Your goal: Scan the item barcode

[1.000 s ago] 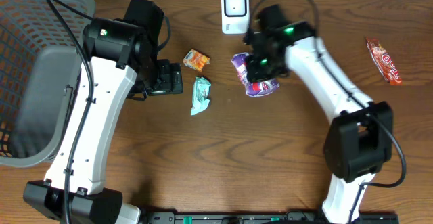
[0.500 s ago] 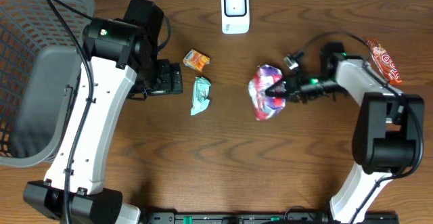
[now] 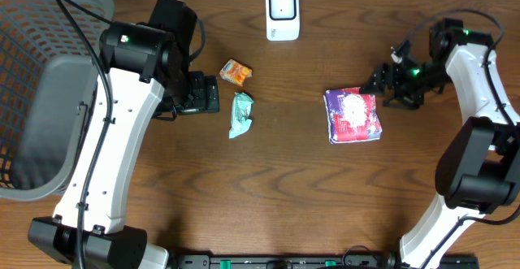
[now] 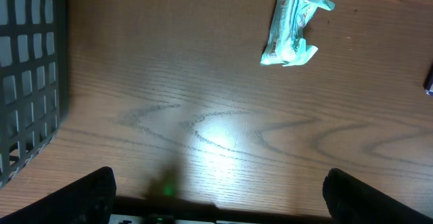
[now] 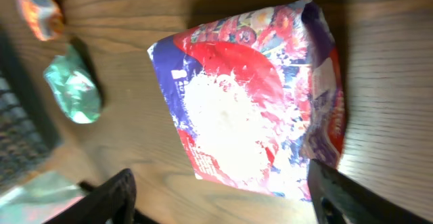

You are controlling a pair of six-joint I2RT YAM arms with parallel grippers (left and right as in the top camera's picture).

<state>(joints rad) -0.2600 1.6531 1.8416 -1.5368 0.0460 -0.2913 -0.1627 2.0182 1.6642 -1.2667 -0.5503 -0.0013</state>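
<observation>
Right wrist view: the snack bag (image 5: 257, 95) lies flat on the tabletop (image 5: 389, 82), mid-frame. It is probably light, soft, slippery film, best pinched at an edge seam. The right end effector (image 5: 223, 191) is spread wide and empty.

Three views: one above, two at the wrists.
The overhead looks straight down from high up on the whole table (image 3: 268, 196). The left wrist looks down at the wood from close by, sharing the basket (image 4: 27, 68) edge and teal packet (image 4: 294, 24) with the overhead. The right wrist sits close over the bag (image 5: 257, 95) — with the teal packet at its left edge, all three views share it.
</observation>
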